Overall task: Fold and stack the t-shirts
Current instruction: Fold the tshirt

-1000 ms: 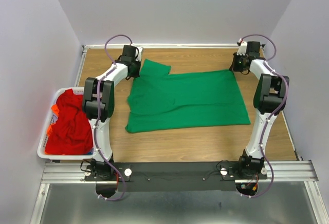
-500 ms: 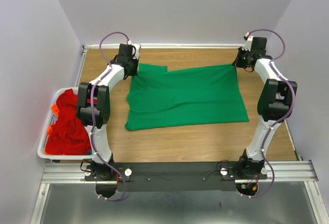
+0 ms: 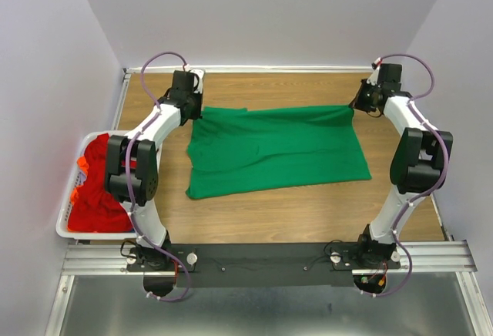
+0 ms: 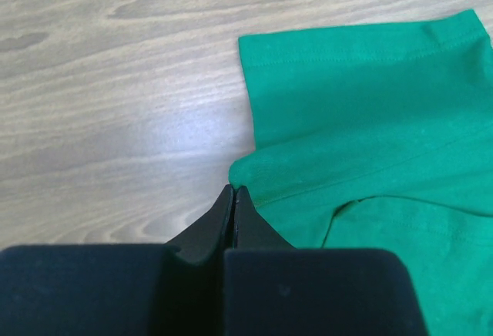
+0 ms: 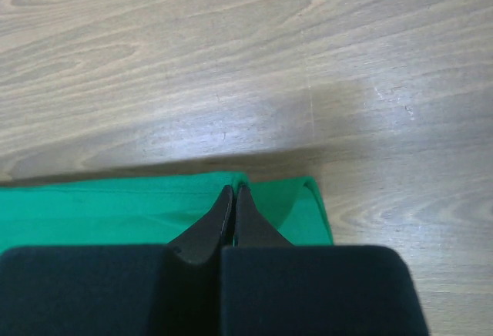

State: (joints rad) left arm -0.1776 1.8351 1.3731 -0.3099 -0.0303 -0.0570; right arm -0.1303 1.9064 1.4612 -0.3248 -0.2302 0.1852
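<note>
The red shirts (image 3: 104,186) are lying in the basket (image 3: 63,228) (near left). The green shirt (image 3: 277,151) is lying spread on the table (image 3: 308,216); at its far corners the left gripper (image 4: 233,191) and right gripper (image 5: 233,189) are pinching it, jaws closed.

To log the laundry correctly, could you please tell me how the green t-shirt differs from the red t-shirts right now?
The green t-shirt lies spread out on the table, while the red t-shirts sit bunched in the basket. The left claw and right claw pinch the green t-shirt's far edge; no claw holds the red t-shirts. Both are plain soft cloth.
</note>
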